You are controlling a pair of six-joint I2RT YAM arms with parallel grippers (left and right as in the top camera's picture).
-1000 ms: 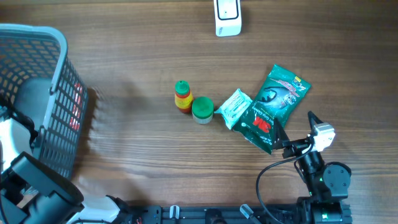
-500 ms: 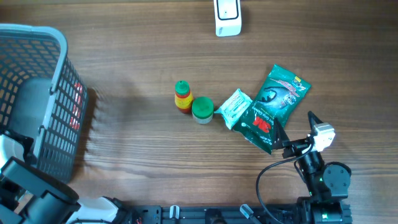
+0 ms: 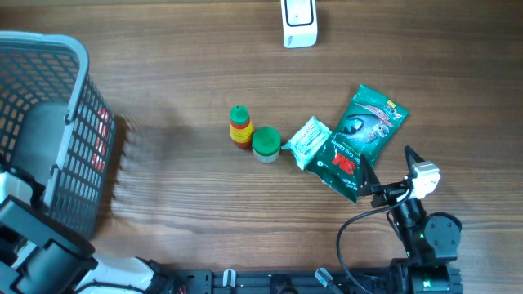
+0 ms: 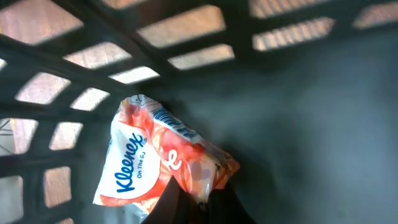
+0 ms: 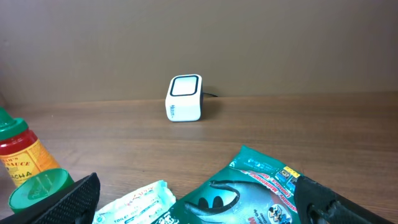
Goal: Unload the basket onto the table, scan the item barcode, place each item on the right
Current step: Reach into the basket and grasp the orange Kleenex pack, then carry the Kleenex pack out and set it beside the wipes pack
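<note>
Left fingers (image 4: pixel 180 202): together, dark tips overlapping the lower edge of the Kleenex pack (image 4: pixel 149 162). A fold of wrapper is nipped between them.

Kleenex pack: orange and white, tilted, down inside the grey mesh basket (image 3: pixel 73 49) at the left end of the bench (image 3: pixel 163 73). Logo side to the wrist camera; a barcode visible on that face.

Right fingers (image 5: pixel 78 196): wide apart, clamped on nothing, well above the bench, with the near end of the green 3M pouch (image 3: pixel 364 135) just ahead and between them in the wrist view.

Green 3M pouch: flat, lying at an angle, one edge touching the white wipes packet (image 3: pixel 309 140).

Further left: green-lidded jar (image 3: pixel 265 144) just beside the packet and touching the sauce bottle (image 3: pixel 239 126).

Barcode scanner (image 3: pixel 299 23): white, upright at the far edge of the bench, well apart from every item, window turned toward the right arm.

Step in hand, as a judgement: taking up the next item for the scanner, most likely the Kleenex pack.

To do it well:
- Close on one edge of the pack rather than the middle, leaving the printed panels bare.
- Lift clear before turning, so as not to catch the basket.
- Use the barcode face, visible from here.
- Hold it flat and steady, square to the scanner window.
</note>
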